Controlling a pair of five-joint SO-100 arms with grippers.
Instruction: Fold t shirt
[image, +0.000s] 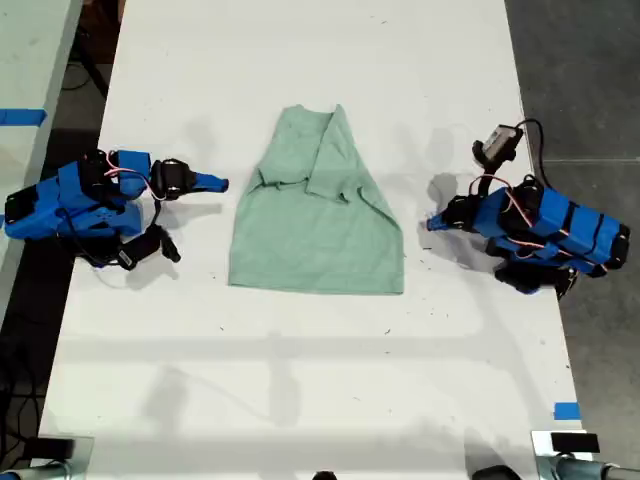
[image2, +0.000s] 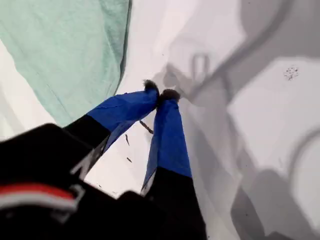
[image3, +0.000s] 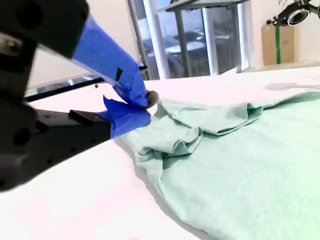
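The pale mint-green t shirt (image: 320, 220) lies partly folded at the middle of the white table, narrow at the far end and wide at the near hem, with a sleeve folded inward. My first gripper (image: 433, 223) rests to the exterior view's right of it, shut and empty, its tips touching (image2: 160, 95) over bare table beside the t shirt's edge (image2: 65, 45). My second gripper (image: 222, 183) lies low at the exterior view's left, shut and empty (image3: 145, 102), a short gap from the t shirt's rumpled sleeve folds (image3: 190, 135).
The white table (image: 300, 380) ends close behind both arm bases. A blue tape mark (image: 566, 410) sits near the exterior view's lower right corner. Another table with blue tape (image: 20, 116) stands at the exterior view's left. Dark floor lies beyond the table's right edge in that view.
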